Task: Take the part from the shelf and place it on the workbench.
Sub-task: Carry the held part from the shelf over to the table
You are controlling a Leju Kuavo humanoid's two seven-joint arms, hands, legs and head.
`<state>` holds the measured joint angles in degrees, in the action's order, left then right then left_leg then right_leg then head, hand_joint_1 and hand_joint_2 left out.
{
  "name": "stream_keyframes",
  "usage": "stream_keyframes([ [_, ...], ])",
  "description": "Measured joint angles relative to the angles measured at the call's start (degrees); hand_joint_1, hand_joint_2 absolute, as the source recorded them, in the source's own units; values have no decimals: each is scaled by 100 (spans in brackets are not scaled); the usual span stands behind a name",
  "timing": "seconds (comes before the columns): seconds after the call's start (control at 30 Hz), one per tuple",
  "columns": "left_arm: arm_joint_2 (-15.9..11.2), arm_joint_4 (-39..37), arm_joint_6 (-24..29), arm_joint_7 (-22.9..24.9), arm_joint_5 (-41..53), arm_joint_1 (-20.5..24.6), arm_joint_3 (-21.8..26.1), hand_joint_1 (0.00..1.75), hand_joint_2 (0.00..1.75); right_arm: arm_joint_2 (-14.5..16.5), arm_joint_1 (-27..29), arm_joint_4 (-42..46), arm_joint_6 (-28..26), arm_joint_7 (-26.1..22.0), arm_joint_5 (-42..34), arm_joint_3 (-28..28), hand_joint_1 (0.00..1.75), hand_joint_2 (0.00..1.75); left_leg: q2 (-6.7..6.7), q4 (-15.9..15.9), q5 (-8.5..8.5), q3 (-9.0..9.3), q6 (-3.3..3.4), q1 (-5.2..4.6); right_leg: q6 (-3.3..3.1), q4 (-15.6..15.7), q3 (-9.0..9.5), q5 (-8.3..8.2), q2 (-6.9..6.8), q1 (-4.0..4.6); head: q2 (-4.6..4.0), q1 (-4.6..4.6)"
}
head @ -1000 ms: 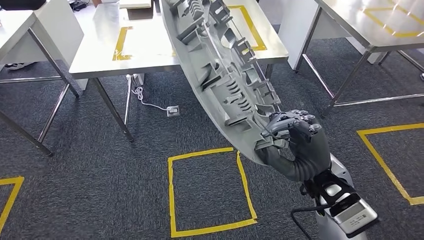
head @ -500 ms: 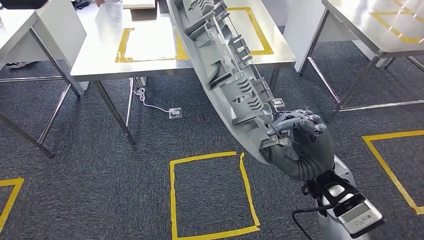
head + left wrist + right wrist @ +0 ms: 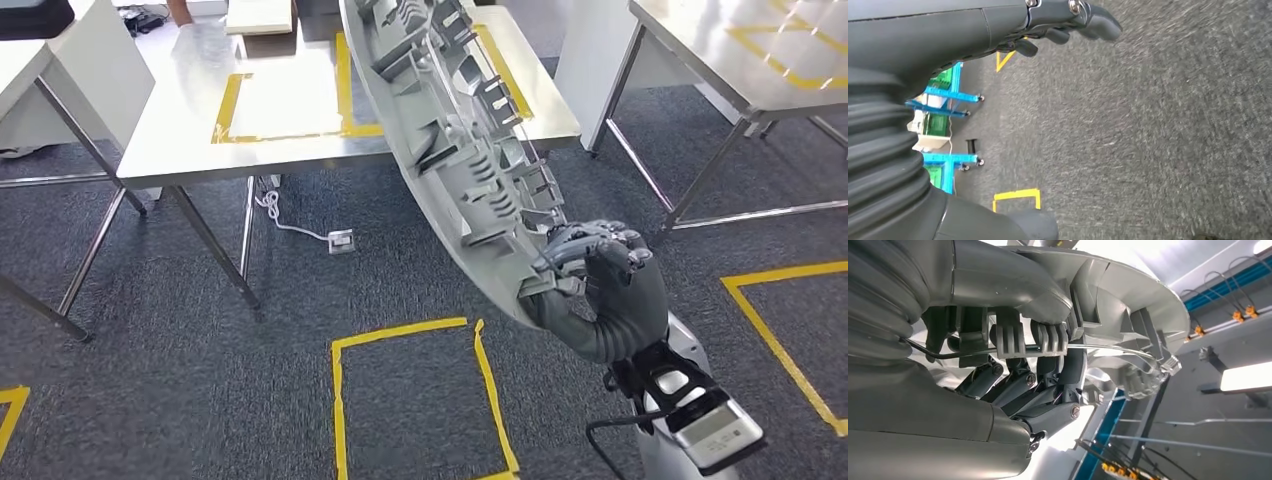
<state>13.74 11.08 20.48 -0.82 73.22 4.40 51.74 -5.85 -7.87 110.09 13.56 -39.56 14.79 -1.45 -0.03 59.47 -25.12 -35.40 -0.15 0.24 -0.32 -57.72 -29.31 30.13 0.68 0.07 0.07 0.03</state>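
Grey carpet (image 3: 150, 400) marked with yellow tape squares (image 3: 420, 400) lies below the head view, where the right hand (image 3: 600, 285) grips the lower end of the long grey part (image 3: 455, 150), which slants up over a steel table (image 3: 290, 130). Left wrist view: the left hand (image 3: 1063, 22) hangs over carpet, fingers loosely curled, holding nothing. Right wrist view: dark fingers (image 3: 1038, 385) clamp the part's ribbed inner side.

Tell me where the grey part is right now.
In the head view, the grey part is held at its near end by the right hand, slanting up over the carpet and across the workbench with yellow tape.
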Motion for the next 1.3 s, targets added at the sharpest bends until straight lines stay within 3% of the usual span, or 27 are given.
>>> stream_keyframes([
  [0.1, 4, 1, -2, -13, 0, 5, 1, 0, 175, -11, -12, 1, 1, 0, -3, -1, 175, 175, -10, -27, -68, 47, 111, -2, 98, -15, 33, 79, -4, -3, 0, 8],
  [0.13, 5, 2, -2, 2, 0, 7, 2, 0, 175, -20, -17, 2, 2, 0, -8, -1, 175, 175, -11, -39, -87, 76, 146, 10, 135, -146, -16, 150, -14, -9, 0, 14],
  [0.17, 9, 2, -2, 14, 0, 9, 2, 0, 175, -30, -20, 1, 2, 1, -13, -1, 175, 175, -11, -49, -109, 107, 174, 23, 169, -403, -143, 262, -23, -17, 0, 21],
  [0.23, 13, 1, -2, 25, 0, 13, 2, 0, 175, -43, -14, -8, 3, 2, -20, -1, 175, 175, -10, -51, -169, 153, 205, 26, 217, -1208, -638, 536, -36, -34, 0, 31],
  [0.27, 14, 1, -2, 24, 0, 10, 2, 0, 175, -46, -8, -13, 3, 3, -21, -2, 175, 175, -11, -50, -203, 181, 206, 26, 228, -1551, -894, 597, -37, -41, 0, 31],
  [0.3, 15, 1, -2, 27, 0, 7, 2, 0, 175, -49, -3, -17, 2, 2, -21, -2, 175, 175, -13, -49, -240, 220, 203, 25, 230, -1716, -1072, 545, -39, -46, 0, 31],
  [0.33, 14, 1, -2, 31, 0, 3, 2, 0, 175, -53, -2, -20, 1, 2, -21, -2, 175, 175, -18, -49, -282, 274, 195, 25, 223, -1642, -1130, 358, -40, -50, 0, 32],
  [0.37, 15, 1, -2, 35, 0, 1, 2, 0, 175, -58, -3, -20, -1, 2, -23, -3, 175, 175, -24, -49, -328, 340, 185, 25, 207, -1345, -1069, 76, -42, -51, 0, 32],
  [0.43, 21, -2, -2, 36, 0, -2, 2, 0, 175, -69, -5, -22, -4, 2, -29, -4, 175, 175, -36, -51, -423, 444, 148, 17, 148, -534, -801, -437, -56, -30, 0, 29],
  [0.47, 22, -2, -2, 33, 0, 0, 2, 0, 175, -73, -7, -26, -7, 1, -33, -5, 175, 175, -39, -54, -459, 469, 121, 11, 117, -258, -692, -542, -62, -14, 0, 26],
  [0.53, 23, -3, -1, 25, -1, 6, 2, 0, 175, -76, -8, -34, -13, 0, -41, -7, 175, 175, -37, -67, -502, 493, 63, 2, 67, -92, -613, -509, -57, 20, 0, 21],
  [0.63, 24, 1, 1, 35, -2, 14, 2, 0, 175, -82, -9, -36, -19, 0, -46, -8, 175, 175, -22, 18, -597, 509, -32, -1, -15, -21, -510, -457, -38, -19, 0, 9],
  [0.7, 22, 2, 3, 32, -2, 23, 2, 0, 175, -84, -8, -39, -22, 3, -44, -8, 175, 175, -23, 559, -809, 229, -77, 11, -77, 16, -404, -404, -52, -45, 0, -10],
  [0.77, 21, 2, 4, 23, -2, 18, 2, 0, 175, -84, 0, -45, -27, 3, -39, -8, 175, 175, -22, 1328, -1019, -275, -105, 20, -107, 16, -330, -331, -55, -44, 0, -18],
  [0.8, 20, 1, 4, 26, -2, 8, 2, 0, 175, -84, 4, -48, -32, 2, -37, -8, 175, 175, -22, 1546, -998, -466, -113, 23, -106, 15, -288, -293, -47, -43, 0, -20],
  [0.83, 20, 1, 4, 32, -2, -3, 2, 0, 175, -84, 7, -48, -37, 0, -34, -8, 175, 175, -22, 1537, -850, -547, -117, 25, -100, 14, -234, -250, -37, -44, 0, -20],
  [0.9, 16, 1, 4, 40, -2, -15, 2, 0, 175, -84, 14, -48, -47, 2, -24, -8, 175, 175, -19, 893, -293, -389, -111, 33, -67, 7, -97, -144, -20, -50, 0, -20],
  [0.97, 17, -2, 2, 24, -2, -8, 2, 0, 175, -84, 16, -48, -60, 2, -13, -8, 175, 175, -18, 230, 15, -119, -73, 29, -6, -14, -21, -32, -12, -33, 0, -30],
  [1.0, 19, -4, 1, 3, -2, -1, 2, 0, 175, -84, 13, -48, -64, 1, -8, -8, 175, 175, -21, 77, 21, -46, -35, 23, 29, -14, -10, 5, -10, -22, 0, -26],
  [1.13, 22, -5, -2, 3, -1, 1, 2, 0, 175, -85, 15, -46, -79, 1, 12, -13, 175, 175, -40, 15, -114, 55, 141, 35, 154, -169, -8, 56, -19, -17, 0, 1],
  [1.2, 25, -5, -2, 29, -1, -1, 2, 0, 175, -86, 19, -46, -81, 1, 16, -19, 175, 175, -43, 5, -156, 114, 194, 46, 212, -660, -294, 229, -37, -33, 0, 17],
  [1.3, 23, -7, -2, 28, -1, -5, 3, 0, 175, -86, 56, -46, -82, 2, 13, -24, 175, 175, -43, 6, -244, 183, 214, 42, 250, -1627, -1007, 542, -41, -46, 0, 26],
])
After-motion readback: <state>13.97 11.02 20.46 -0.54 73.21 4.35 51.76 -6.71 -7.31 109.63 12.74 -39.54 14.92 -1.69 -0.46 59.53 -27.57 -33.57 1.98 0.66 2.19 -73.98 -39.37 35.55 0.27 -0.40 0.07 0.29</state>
